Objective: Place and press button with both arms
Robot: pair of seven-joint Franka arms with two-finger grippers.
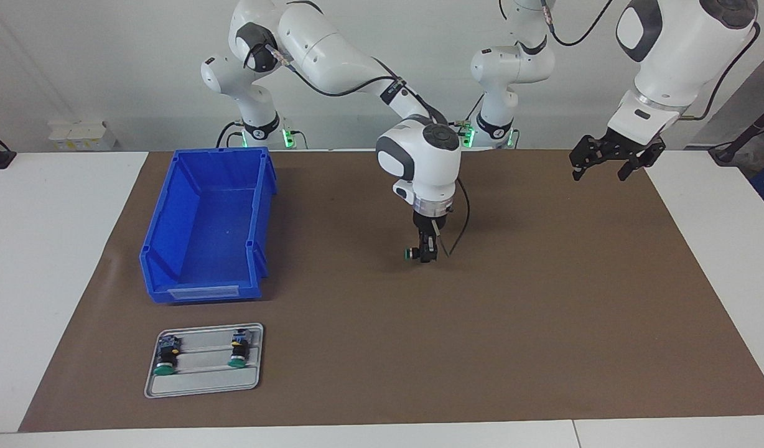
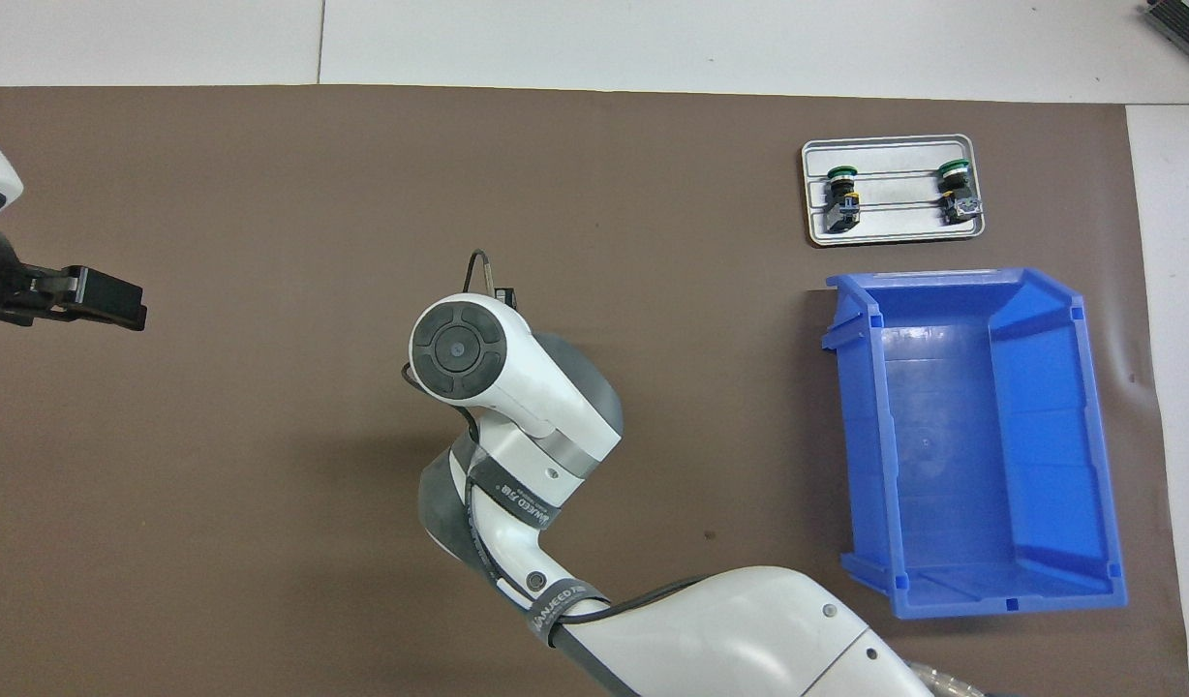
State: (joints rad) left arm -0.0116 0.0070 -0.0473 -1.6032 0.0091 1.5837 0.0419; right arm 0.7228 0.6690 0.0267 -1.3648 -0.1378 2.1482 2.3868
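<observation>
The right arm's black two-finger gripper is clenched on a small push-button switch with a round green mushroom cap and black cylindrical body, holding it on its side with the cap pointing toward the right arm's end of the table, low over the middle of the brown table mat; whether the button already touches the mat cannot be told, and in the overhead view the arm's own wrist hides it. The step in hand looks like the placing, and doing it well probably means lowering the last bit gently, setting the button where it will not roll, and letting go only once it rests steady, with the cap left reachable for the press to follow. The left arm's black gripper waits raised over the mat's edge at its own end of the table, fingers spread wide and holding nothing. Toward the right arm's end stands a deep blue plastic storage bin, with nothing visible inside it. Just beside it, farther from the robots, lies a shallow grey metal tray holding two more green-capped buttons, each on its side, well apart from one another, caps pointing away from the robots
</observation>
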